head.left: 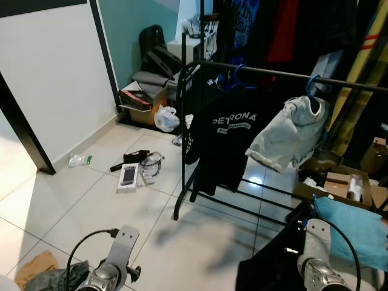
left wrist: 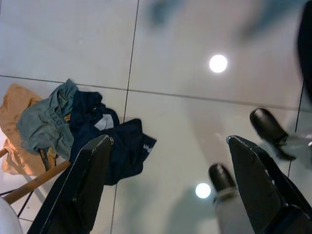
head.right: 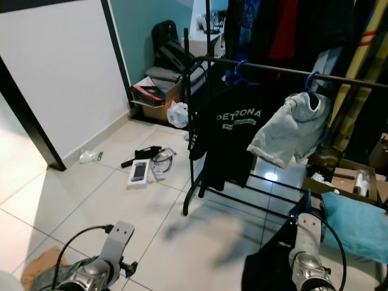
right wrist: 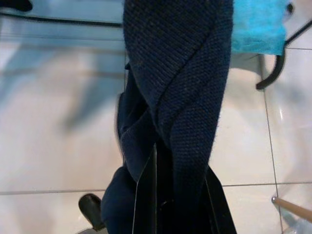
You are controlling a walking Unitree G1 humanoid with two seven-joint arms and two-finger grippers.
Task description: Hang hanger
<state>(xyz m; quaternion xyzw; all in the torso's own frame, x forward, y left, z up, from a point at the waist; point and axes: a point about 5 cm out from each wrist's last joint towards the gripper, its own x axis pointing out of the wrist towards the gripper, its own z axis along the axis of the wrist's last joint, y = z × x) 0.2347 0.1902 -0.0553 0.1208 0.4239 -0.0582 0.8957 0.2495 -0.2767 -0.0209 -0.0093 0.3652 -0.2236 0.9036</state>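
Note:
A black clothes rack (head.left: 273, 74) stands ahead. On its rail a black printed T-shirt (head.left: 227, 139) and a pale grey garment (head.left: 291, 133) hang from blue hangers (head.left: 311, 85). My right gripper (right wrist: 178, 195) is low at the right, below the rail, shut on a dark blue knitted garment (right wrist: 180, 73) that drapes over its fingers. A blue hook (head.left: 315, 203) sticks up just above that wrist. The garment hangs dark beside the right arm (head.right: 267, 267). Down at my left side my left gripper (left wrist: 169, 140) hangs open over the floor, holding nothing.
A turquoise cloth (head.left: 357, 227) and open cardboard boxes (head.left: 339, 182) lie under and behind the right part of the rack. Cables and a flat box (head.left: 128, 177) litter the tiles to the left, by a white wall (head.left: 54, 79). A clothes pile (left wrist: 63, 126) lies near my feet (left wrist: 268, 126).

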